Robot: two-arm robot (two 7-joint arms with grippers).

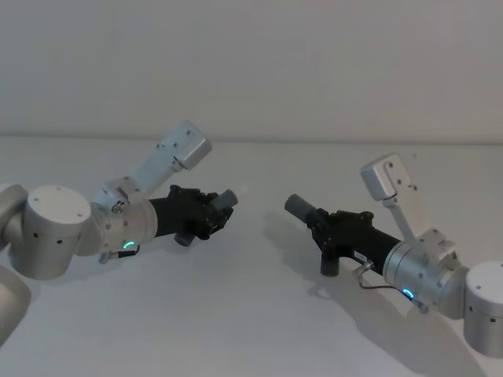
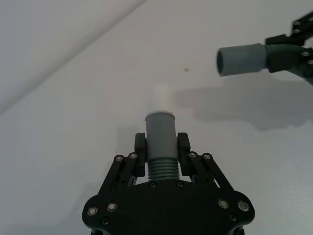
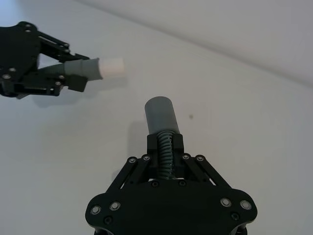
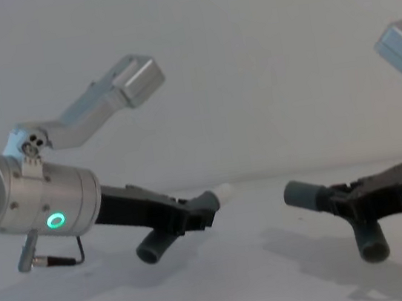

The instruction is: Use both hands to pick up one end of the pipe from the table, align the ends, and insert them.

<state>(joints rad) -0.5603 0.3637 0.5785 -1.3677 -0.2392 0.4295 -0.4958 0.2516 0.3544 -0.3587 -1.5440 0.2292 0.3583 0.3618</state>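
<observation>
My left gripper (image 1: 206, 212) is shut on one dark-grey pipe piece (image 1: 226, 199), held above the table (image 1: 251, 322). Its forward end carries a white tip (image 2: 159, 98), and its other leg hangs down (image 4: 152, 247). My right gripper (image 1: 324, 224) is shut on the second pipe piece (image 1: 299, 206), whose open grey mouth (image 2: 225, 61) points toward the left piece. The two ends face each other across a gap, roughly level but apart. In the wrist views, the left gripper (image 2: 162, 143) clamps the smooth end section of its piece (image 2: 161, 129), and the right gripper (image 3: 165, 144) clamps the ribbed section of its own.
The table is a plain white surface with shadows under both arms. A pale wall rises behind its far edge (image 1: 251, 140). Each arm's wrist camera bracket (image 1: 182, 147) sticks up above its gripper.
</observation>
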